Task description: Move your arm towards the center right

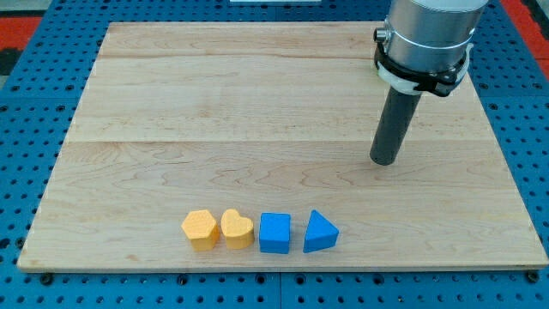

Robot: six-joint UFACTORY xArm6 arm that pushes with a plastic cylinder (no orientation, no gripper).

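My tip (pixel 383 160) rests on the wooden board (pixel 214 129) right of centre, about mid-height in the view. The dark rod rises from it to the silver arm at the view's top right. Four blocks sit in a row near the view's bottom: a yellow hexagon-like block (pixel 199 229), a yellow heart block (pixel 237 229), a blue cube (pixel 274 233) and a blue triangle block (pixel 319 232). The tip is well above and to the right of the row, touching none of them.
The board lies on a blue perforated table (pixel 26 129). The board's right edge runs about 120 px to the right of the tip.
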